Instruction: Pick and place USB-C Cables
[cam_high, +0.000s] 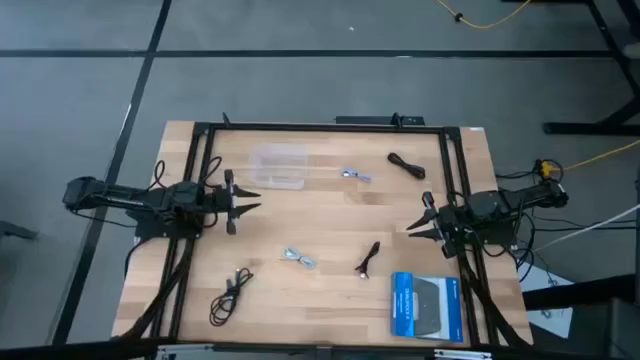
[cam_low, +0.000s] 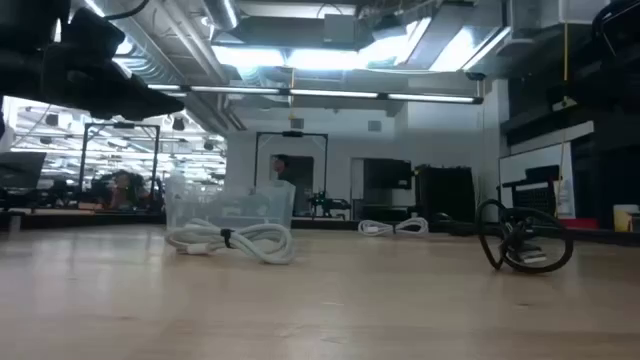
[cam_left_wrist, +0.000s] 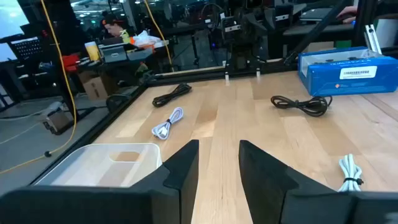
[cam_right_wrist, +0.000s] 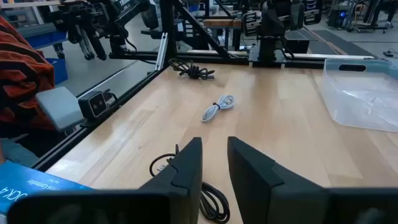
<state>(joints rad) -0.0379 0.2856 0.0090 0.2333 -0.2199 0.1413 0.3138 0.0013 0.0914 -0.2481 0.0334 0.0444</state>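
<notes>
Five USB-C cables lie loose on the wooden table. One silver-white cable (cam_high: 355, 176) and one black cable (cam_high: 405, 165) lie toward the far edge. A second silver-white cable (cam_high: 300, 259) (cam_low: 232, 240), a black one (cam_high: 368, 258) (cam_low: 525, 245) and another black one (cam_high: 230, 295) lie toward the near edge. My left gripper (cam_high: 247, 200) (cam_left_wrist: 217, 168) hovers open at the table's left, beside a clear container (cam_high: 278, 165). My right gripper (cam_high: 415, 225) (cam_right_wrist: 214, 165) hovers open at the right, just beyond the black cable (cam_right_wrist: 186, 180).
A blue box (cam_high: 427, 305) (cam_left_wrist: 348, 71) lies at the near right corner. The clear container (cam_left_wrist: 99, 165) (cam_right_wrist: 367, 90) stands far left of centre. A black frame (cam_high: 320, 126) edges the table. Red-and-black striped fabric (cam_right_wrist: 18, 68) shows beyond the near edge in the right wrist view.
</notes>
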